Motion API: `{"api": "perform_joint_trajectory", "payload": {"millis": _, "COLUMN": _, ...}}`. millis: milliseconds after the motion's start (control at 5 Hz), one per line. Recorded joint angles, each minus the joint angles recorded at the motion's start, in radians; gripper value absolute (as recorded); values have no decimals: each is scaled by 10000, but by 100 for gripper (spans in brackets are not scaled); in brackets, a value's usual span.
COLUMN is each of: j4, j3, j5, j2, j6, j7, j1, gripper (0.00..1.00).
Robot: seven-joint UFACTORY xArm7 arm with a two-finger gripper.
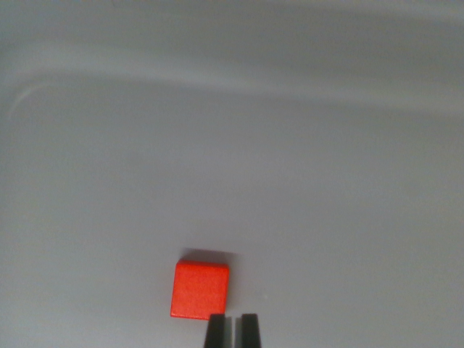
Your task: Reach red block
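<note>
A small red block [199, 289] lies flat on a pale grey surface in the lower middle of the wrist view. My gripper [232, 324] shows as two dark fingertips at the bottom edge, just right of and below the block. The fingertips stand close together with only a thin gap, nothing between them. The left fingertip [216, 330] overlaps the block's lower right corner in the picture; whether it touches it I cannot tell.
The pale grey surface [232, 145] fills the whole view. Faint curved light bands run across its top part.
</note>
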Motion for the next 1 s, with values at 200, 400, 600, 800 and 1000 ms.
{"api": "perform_joint_trajectory", "payload": {"millis": 200, "j4": -344, "j3": 15, "j5": 4, "j2": 170, "j6": -464, "j7": 7, "j1": 11, "gripper": 0}}
{"api": "perform_joint_trajectory", "payload": {"millis": 400, "j4": -344, "j3": 15, "j5": 4, "j2": 170, "j6": -464, "j7": 7, "j1": 11, "gripper": 0}}
{"api": "perform_joint_trajectory", "payload": {"millis": 600, "j4": -678, "j3": 30, "j5": 8, "j2": 334, "j6": -913, "j7": 14, "j1": 21, "gripper": 0}}
{"api": "perform_joint_trajectory", "payload": {"millis": 800, "j4": -678, "j3": 30, "j5": 8, "j2": 334, "j6": -913, "j7": 14, "j1": 21, "gripper": 0}}
{"api": "perform_joint_trajectory", "payload": {"millis": 1000, "j4": -1029, "j3": 46, "j5": 12, "j2": 507, "j6": -1387, "j7": 21, "j1": 33, "gripper": 0}}
